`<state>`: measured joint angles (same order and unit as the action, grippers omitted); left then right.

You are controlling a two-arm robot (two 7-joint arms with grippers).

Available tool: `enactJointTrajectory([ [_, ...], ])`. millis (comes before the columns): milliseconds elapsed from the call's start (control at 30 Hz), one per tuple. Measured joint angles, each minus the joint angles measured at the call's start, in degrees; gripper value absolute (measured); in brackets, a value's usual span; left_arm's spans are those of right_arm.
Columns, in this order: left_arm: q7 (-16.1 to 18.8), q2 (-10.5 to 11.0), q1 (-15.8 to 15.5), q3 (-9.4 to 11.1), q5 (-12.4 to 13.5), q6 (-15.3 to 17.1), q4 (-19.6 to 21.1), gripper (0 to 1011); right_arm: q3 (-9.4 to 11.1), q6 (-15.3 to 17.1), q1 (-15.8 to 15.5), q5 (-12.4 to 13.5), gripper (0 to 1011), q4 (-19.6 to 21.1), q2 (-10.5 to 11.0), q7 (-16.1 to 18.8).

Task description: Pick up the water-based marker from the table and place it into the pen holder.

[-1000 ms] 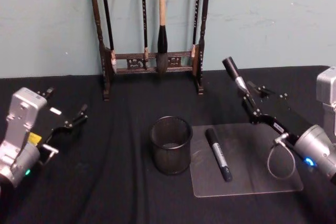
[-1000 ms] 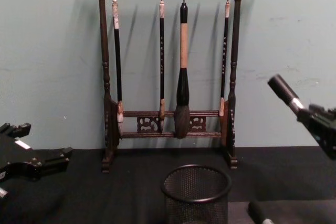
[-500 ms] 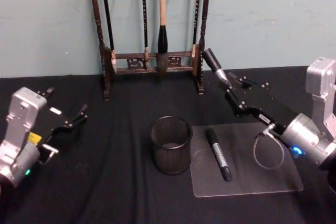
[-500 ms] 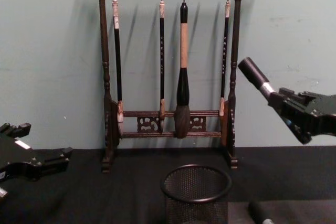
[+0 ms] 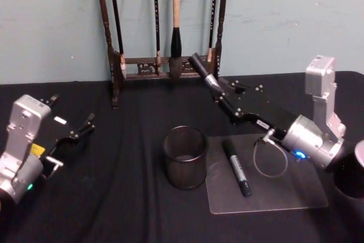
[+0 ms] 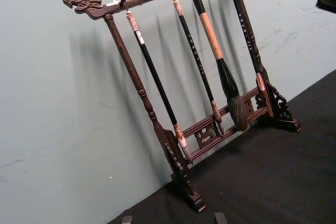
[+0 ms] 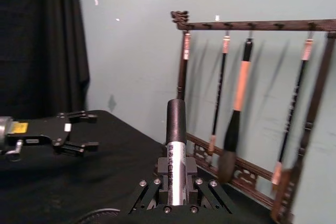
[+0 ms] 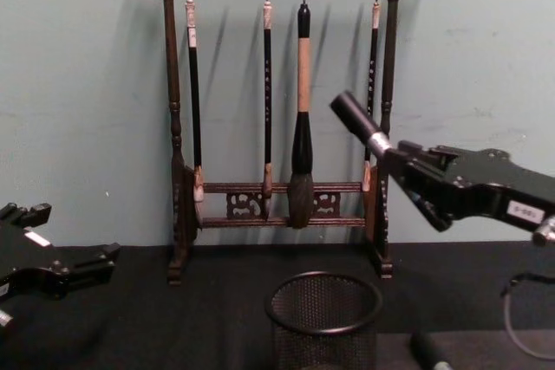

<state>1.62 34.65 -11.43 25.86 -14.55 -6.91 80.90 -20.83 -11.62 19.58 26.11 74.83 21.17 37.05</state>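
Black cloth (image 5: 114, 197) covers the table.

Right gripper (image 5: 223, 97): raised off the table, jaws clamped on the lower barrel of the marker (image 5: 206, 73). The marker is tilted, with its black cap end up and leaning toward the robot's left. A silver band sits just above the jaws. In the right wrist view the barrel (image 7: 176, 129) stands straight out from between the fingers (image 7: 157, 182), which sit tight on both sides.

Marker against pen holder (image 5: 185, 172): in the head view the marker is behind the cup and to its right, well clear of it. Its cap tip overlaps the rail above the carved panel of the brush rack (image 5: 165, 61). In the chest view the marker (image 8: 357, 123) is well above the mesh cup (image 8: 303, 348), with its cap in front of the rack's rightmost brush. The cup stands upright on the cloth, mouth open.

Second marker (image 5: 236, 168): lies flat on a clear sheet (image 5: 284, 192) just right of the cup, below the right arm. Nothing touches it.

Left gripper (image 5: 71, 112): low at the table's left side, well apart from the cup, fingers spread wide and holding nothing. The right wrist view shows it the same way (image 7: 89, 129).
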Motion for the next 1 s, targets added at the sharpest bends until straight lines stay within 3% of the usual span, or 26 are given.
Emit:
enactJointTrajectory([
  [533,0.0,0.0,0.0,0.0,0.0,0.0,0.0,1009,-4.8,-0.5,3.5,2.5,197,-4.3,-2.3,3.4],
  [1000,0.0,0.0,0.0,0.0,0.0,0.0,0.0,1009,-7.4,-0.5,4.7,3.6,197,-6.5,-3.8,4.2],
])
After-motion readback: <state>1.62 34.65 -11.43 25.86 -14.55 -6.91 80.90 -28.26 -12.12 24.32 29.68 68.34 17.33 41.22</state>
